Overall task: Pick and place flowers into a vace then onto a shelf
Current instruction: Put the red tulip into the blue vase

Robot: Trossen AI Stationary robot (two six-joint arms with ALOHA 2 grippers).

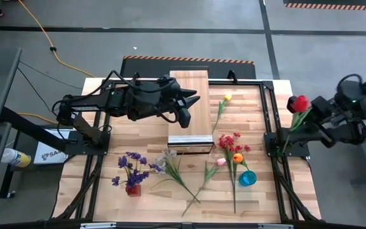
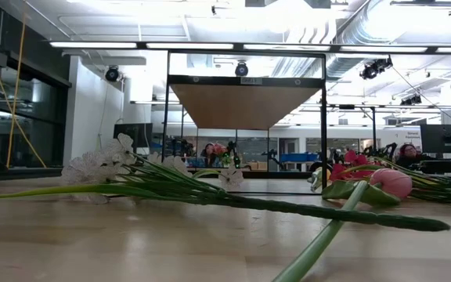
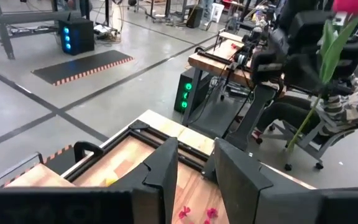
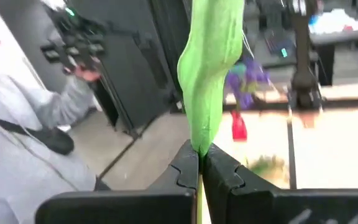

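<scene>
My right gripper [image 1: 302, 127] stands at the table's right edge, shut on a red tulip [image 1: 300, 104], whose green leaf [image 4: 210, 74] rises ahead of the fingers. My left gripper [image 1: 186, 109] hovers open over the pale wood shelf [image 1: 190, 86] with nothing between its fingers [image 3: 166, 168]. A small red vase [image 1: 132, 189] with purple flowers [image 1: 132, 164] stands upright at the near left. A blue vase [image 1: 247, 178] sits at the near right. A yellow tulip [image 1: 227, 98], red spray [image 1: 230, 141], orange tulip [image 1: 237, 158], pink tulip [image 1: 221, 161] and white spray [image 1: 167, 156] lie flat on the tabletop. My right gripper pinches the red tulip's green stem [image 4: 199, 158] between its two fingers, just below the leaf. The fingers come roughly level from the table's right side and lie across the stem. The tulip is lifted clear, blossom up, its lower stem [image 1: 284, 147] hanging below the fingers.
A black frame [image 1: 269, 114] borders the tabletop, and a metallic strip [image 1: 189, 140] caps the shelf's near end. In the right wrist view a person in a grey sleeve [image 4: 17, 124] stands beyond the table. Bare planks [image 1: 100, 184] lie at the near left.
</scene>
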